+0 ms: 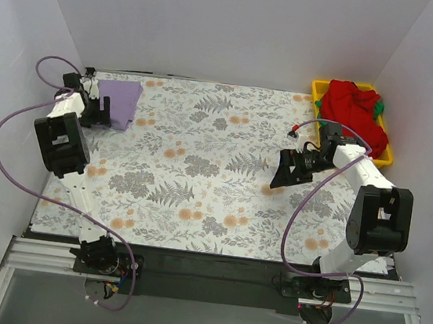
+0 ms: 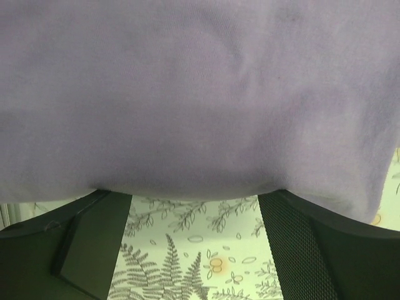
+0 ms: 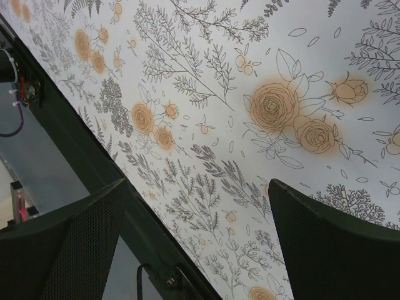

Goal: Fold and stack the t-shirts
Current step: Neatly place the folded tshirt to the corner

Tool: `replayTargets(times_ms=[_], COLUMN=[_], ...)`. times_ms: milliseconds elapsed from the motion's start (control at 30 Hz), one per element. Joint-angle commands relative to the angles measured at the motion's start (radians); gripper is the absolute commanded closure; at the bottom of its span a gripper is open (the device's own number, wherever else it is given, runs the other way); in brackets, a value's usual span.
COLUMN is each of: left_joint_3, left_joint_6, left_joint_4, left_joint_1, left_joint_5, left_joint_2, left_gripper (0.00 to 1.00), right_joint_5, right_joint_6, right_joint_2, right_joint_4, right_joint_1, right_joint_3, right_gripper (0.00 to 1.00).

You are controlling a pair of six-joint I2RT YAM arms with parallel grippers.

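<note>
Lavender t-shirt (image 1: 120, 99) lies folded at the spread left claw (image 1: 105, 110).

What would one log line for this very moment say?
left end effector: open, at lavender t-shirt edge | right end effector: open, empty, above floral cloth | red t-shirt: heaped in yellow tray
</note>
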Motion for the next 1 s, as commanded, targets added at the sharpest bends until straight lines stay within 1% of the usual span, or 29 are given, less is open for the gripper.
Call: replayTargets(times_ms=[0, 200, 300, 400, 500, 533, 600, 633, 700, 733, 767, 833, 967], left_joint_3=[0.037, 0.161, 0.182, 0.166, 0.157, 0.175, 0.185, 0.186, 0.151, 0.137, 0.119, 0.110, 0.053], left_joint_6=[-0.036, -0.039, -0.044, -0.051, -0.059, -0.057, -0.056, -0.053, -0.034, -0.030, -0.022, -0.021, -0.067], left_joint_4=[-0.044, -0.073, -0.087, -0.100, -0.149, -0.175, -0.235, -0.252, -0.269, -0.268, -0.283, -0.301, -0.297], left_joint_1=[-0.012, -0.029, -0.041, -0.053, -0.057, -0.057, -0.060, -0.064, -0.087, -0.099, -0.128, -0.155, -0.234], left_joint_5=[0.047, 0.044, 0.053, 0.076, 0.139, 0.179, 0.208, 0.222, 0.239, 0.239, 0.240, 0.251, 0.279], left_joint_2=[0.102, 0.174, 0.183, 0.149, 0.076, 0.039, -0.011, -0.071, -0.143, -0.214, -0.245, -0.326, -0.456], left_gripper=[0.21, 0.21, 0.21, 0.20, 0.18, 0.17, 0.16, 0.16, 0.15, 0.14, 0.13, 0.12, 0.10], right_joint_5=[-0.012, -0.014, -0.011, -0.006, 0.005, 0.012, 0.017, 0.022, 0.025, 0.023, 0.023, 0.032, 0.066], right_joint_6=[-0.006, -0.005, -0.005, -0.003, -0.002, -0.002, -0.003, -0.003, -0.006, -0.005, -0.005, -0.006, -0.019], right_joint_2=[0.010, 0.016, 0.015, 0.001, -0.013, -0.016, -0.027, -0.031, -0.042, -0.047, -0.051, -0.065, -0.100], right_joint_4=[0.004, 0.002, 0.002, 0.002, -0.001, -0.002, -0.005, -0.009, -0.013, -0.012, -0.013, -0.021, -0.039], right_joint_1=[-0.001, -0.001, -0.003, -0.003, -0.001, -0.003, -0.007, -0.013, -0.024, -0.038, -0.047, -0.064, -0.082], right_joint_3=[0.039, 0.049, 0.052, 0.056, 0.070, 0.073, 0.090, 0.098, 0.119, 0.127, 0.133, 0.160, 0.197], right_gripper=[0.02, 0.02, 0.02, 0.02, 0.02, 0.02, 0.02, 0.02, 0.02, 0.02, 0.02, 0.02, 0.02])
